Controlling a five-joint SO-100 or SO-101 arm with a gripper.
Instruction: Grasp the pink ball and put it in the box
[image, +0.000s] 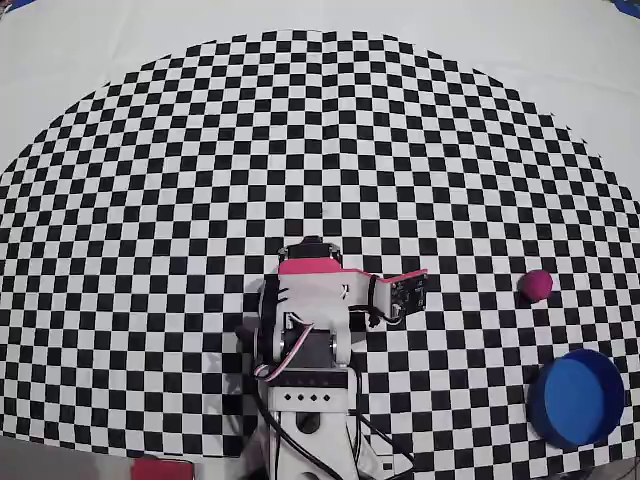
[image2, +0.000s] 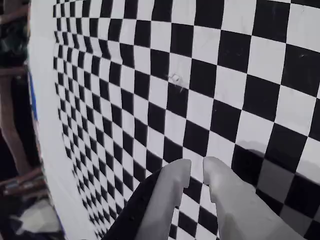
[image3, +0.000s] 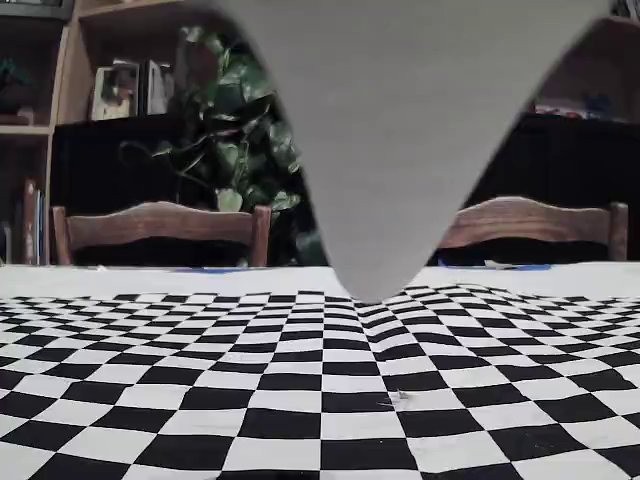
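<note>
a black-and-white checkered mat (image: 300, 130) covers the table. in the overhead view, the arm (image: 310, 330) sits folded at lower centre, probably at rest before the reach. its gripper (image2: 197, 169) shows fingertips nearly together, holding nothing. the pink ball (image: 537, 285) lies free to the right; a sphere, it has no long axis or heading. the box (image: 577, 397) sits near it, mouth up, at lower right.

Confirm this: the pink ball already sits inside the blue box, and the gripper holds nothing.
Not right. In the overhead view the pink ball lies on the checkered cloth, apart from the blue box. The gripper does hold nothing, as the wrist view shows.
</note>
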